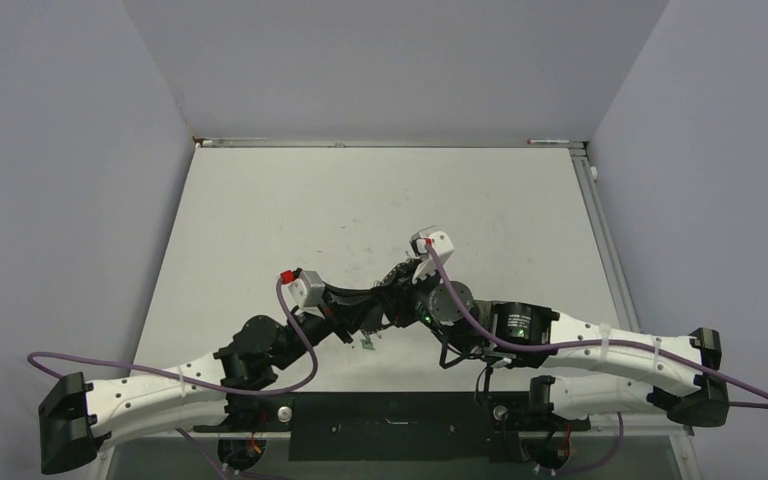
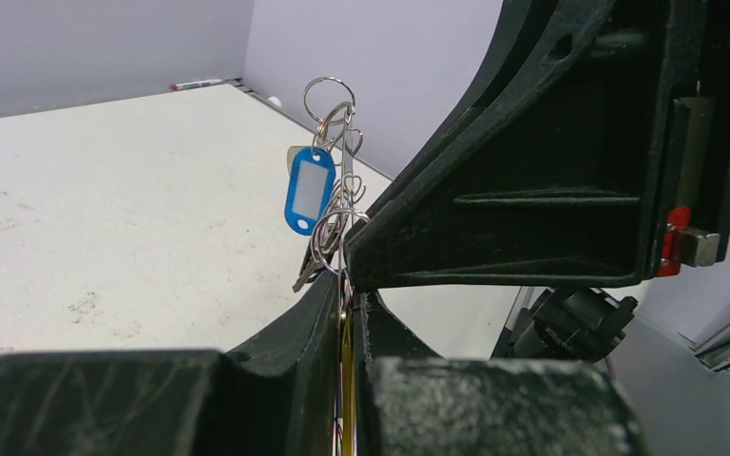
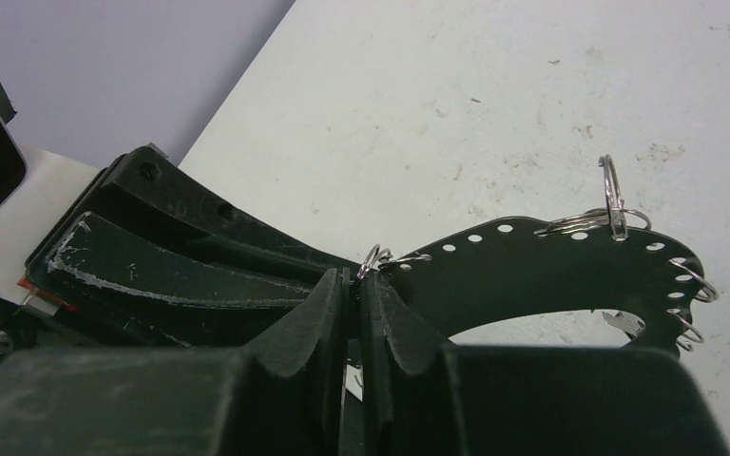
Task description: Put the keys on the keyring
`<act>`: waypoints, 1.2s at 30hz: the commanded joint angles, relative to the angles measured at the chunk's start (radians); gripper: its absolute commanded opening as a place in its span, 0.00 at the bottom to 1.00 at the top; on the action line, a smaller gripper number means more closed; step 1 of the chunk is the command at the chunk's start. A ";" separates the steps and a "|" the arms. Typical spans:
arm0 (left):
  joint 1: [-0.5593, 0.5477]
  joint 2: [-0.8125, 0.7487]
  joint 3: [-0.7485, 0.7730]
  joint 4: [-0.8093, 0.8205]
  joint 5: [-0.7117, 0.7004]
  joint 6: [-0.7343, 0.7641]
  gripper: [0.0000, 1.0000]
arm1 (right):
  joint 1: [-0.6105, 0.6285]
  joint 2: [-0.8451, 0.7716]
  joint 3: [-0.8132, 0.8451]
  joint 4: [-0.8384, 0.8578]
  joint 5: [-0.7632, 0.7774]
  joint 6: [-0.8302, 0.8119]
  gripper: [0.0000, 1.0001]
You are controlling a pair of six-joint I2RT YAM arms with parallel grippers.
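Keyring (image 2: pixel 340 223), with its blue tag (image 2: pixel 309 190), stands above the table (image 1: pixel 360 200), pinched tight in the left gripper (image 2: pixel 345 290); the right gripper (image 3: pixel 354 285) is still slightly open around it. I'd close the right one, then hold both grips firm and pry gently.

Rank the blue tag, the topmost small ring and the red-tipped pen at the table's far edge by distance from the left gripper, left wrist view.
From the left gripper:
1. blue tag, hanging just above it, slightly left.
2. topmost small ring, higher, at the very top.
3. pen, lying far behind, left.
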 commanded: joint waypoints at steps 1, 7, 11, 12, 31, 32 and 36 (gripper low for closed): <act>-0.003 -0.003 0.010 0.125 0.034 -0.018 0.00 | -0.006 0.047 0.037 0.003 -0.011 -0.010 0.05; -0.003 0.005 -0.003 0.135 0.031 -0.019 0.00 | -0.006 0.131 0.129 -0.058 -0.045 -0.046 0.05; -0.001 0.009 -0.007 0.136 0.027 -0.016 0.00 | 0.001 0.224 0.216 -0.119 -0.095 -0.077 0.16; -0.001 0.008 -0.008 0.136 0.027 -0.016 0.00 | 0.005 0.240 0.232 -0.128 -0.099 -0.085 0.19; 0.011 -0.014 -0.014 0.148 0.006 -0.051 0.00 | 0.021 0.173 0.295 -0.126 -0.036 -0.149 0.34; 0.011 -0.014 -0.012 0.148 0.001 -0.059 0.00 | 0.022 0.155 0.276 -0.119 -0.012 -0.147 0.36; 0.016 -0.014 0.009 0.120 -0.026 -0.113 0.00 | 0.023 0.005 0.152 -0.062 0.066 -0.128 0.44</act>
